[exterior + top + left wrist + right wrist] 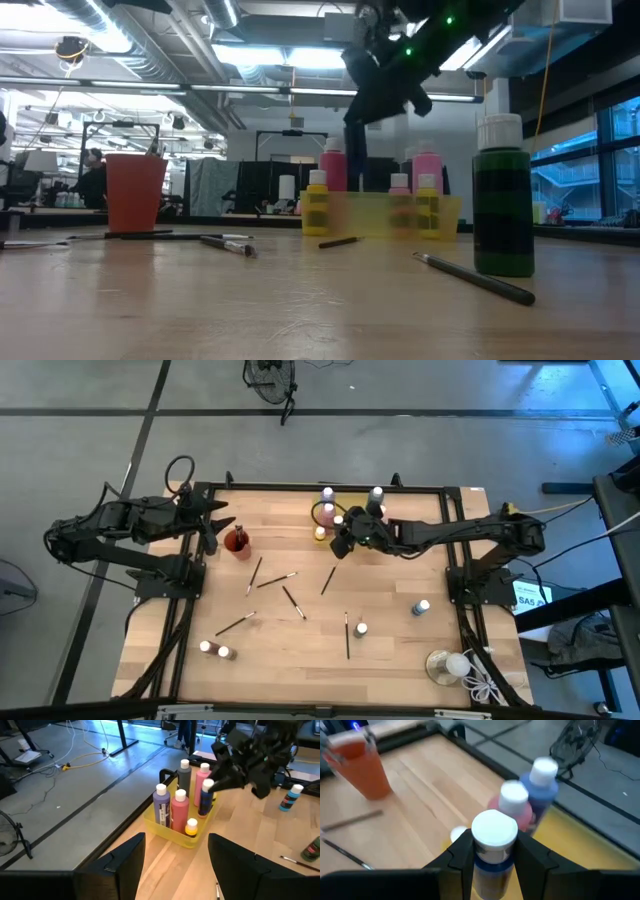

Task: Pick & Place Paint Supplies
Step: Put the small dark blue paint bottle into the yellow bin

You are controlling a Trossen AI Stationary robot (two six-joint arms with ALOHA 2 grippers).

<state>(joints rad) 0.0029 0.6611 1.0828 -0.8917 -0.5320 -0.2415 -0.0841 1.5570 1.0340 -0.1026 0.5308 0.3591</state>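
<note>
Over the yellow tray (165,827) at the table's far edge, the right gripper (492,852) is clamped on a white-capped blue bottle (492,845), held beside the pink (180,810) and purple (161,805) bottles standing in the tray. At the left edge, the left gripper (175,857) waits with fingers apart and empty beside the orange cup (237,541), while brushes (292,600) and small bottles (360,630) lie scattered nearer.

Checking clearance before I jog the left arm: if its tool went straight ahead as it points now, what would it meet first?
Probably the yellow tray of paint bottles, directly ahead of the open left tool; depth is hard to judge.
</note>
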